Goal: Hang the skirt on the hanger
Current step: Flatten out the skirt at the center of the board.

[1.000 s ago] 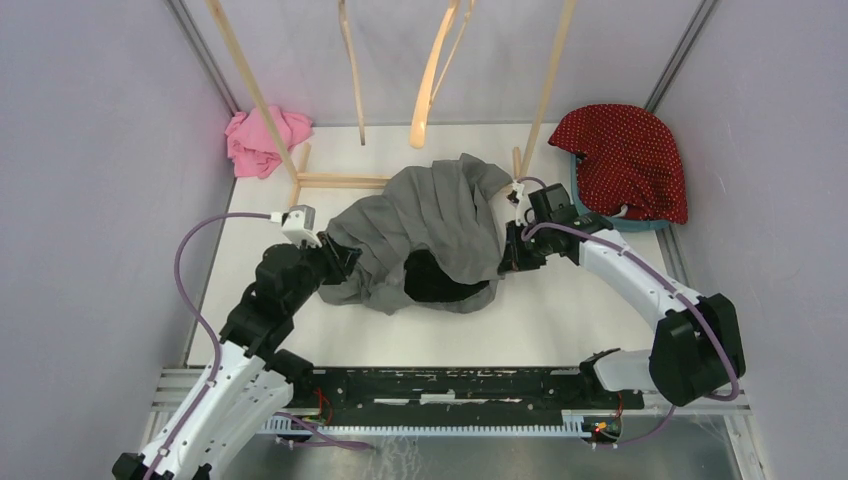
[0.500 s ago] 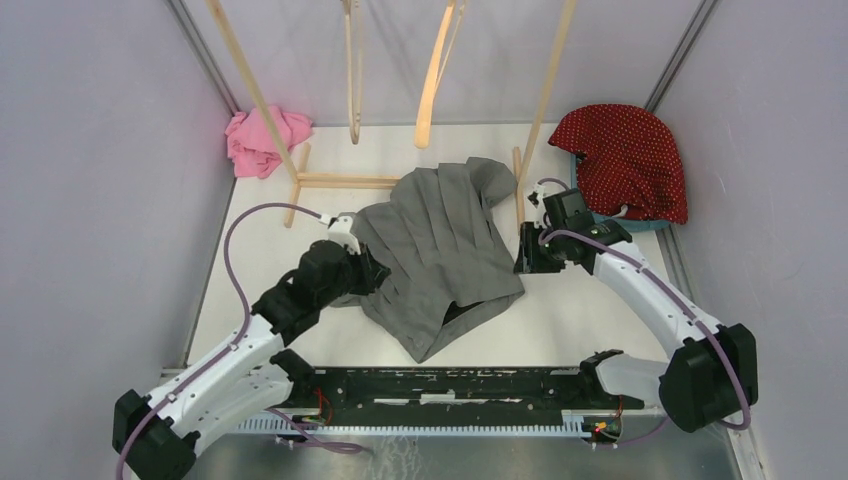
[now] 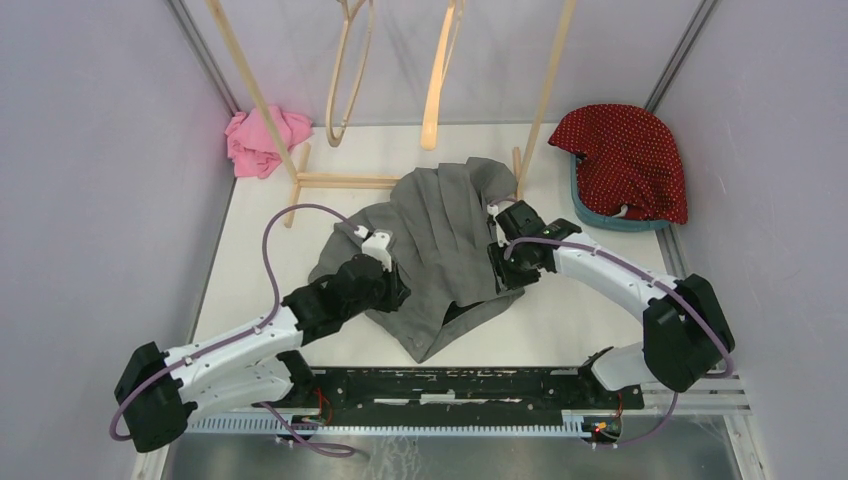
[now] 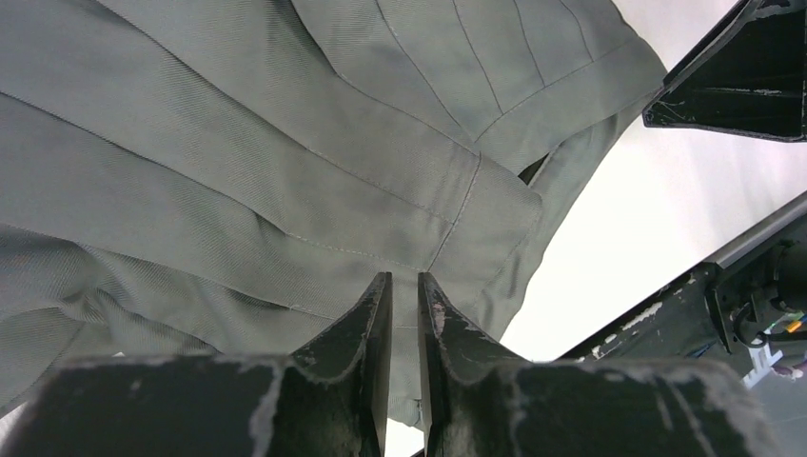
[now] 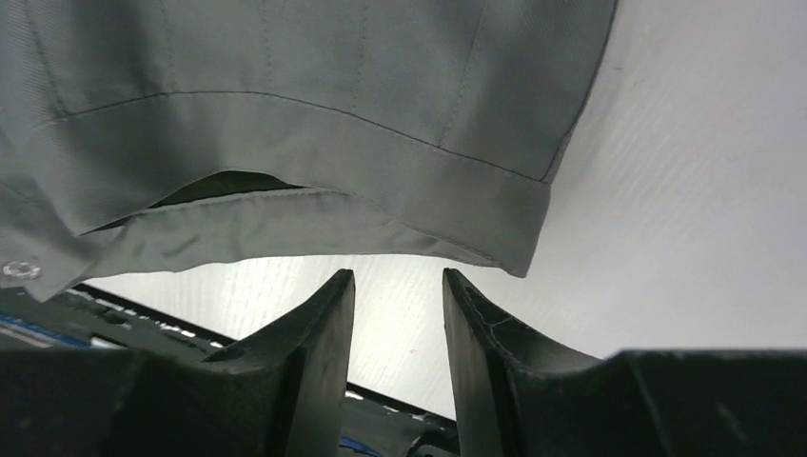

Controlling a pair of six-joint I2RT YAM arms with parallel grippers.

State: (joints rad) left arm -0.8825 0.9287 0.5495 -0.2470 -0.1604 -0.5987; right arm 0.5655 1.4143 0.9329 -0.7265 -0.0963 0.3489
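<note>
The grey pleated skirt (image 3: 440, 240) lies flat on the white table at the centre. It also fills the left wrist view (image 4: 285, 171) and the top of the right wrist view (image 5: 314, 143). Two wooden hangers (image 3: 345, 90) (image 3: 440, 80) hang from the rack at the back. My left gripper (image 3: 398, 285) sits low over the skirt's left part. Its jaws (image 4: 404, 276) are almost closed, with a slim gap and no cloth between them. My right gripper (image 3: 497, 268) is at the skirt's right edge, open (image 5: 398, 271) and empty above bare table beside the waistband.
The wooden rack's post (image 3: 545, 90) and base bar (image 3: 340, 181) stand behind the skirt. A pink cloth (image 3: 262, 138) lies at the back left. A red dotted cloth (image 3: 625, 160) covers a teal basket (image 3: 600, 215) at the back right. A black rail (image 3: 450, 385) runs along the near edge.
The skirt, held up between both grippers a second ago, has dropped flat onto the table. My left gripper moved right onto it. My right gripper moved slightly lower and nearer to its edge.
</note>
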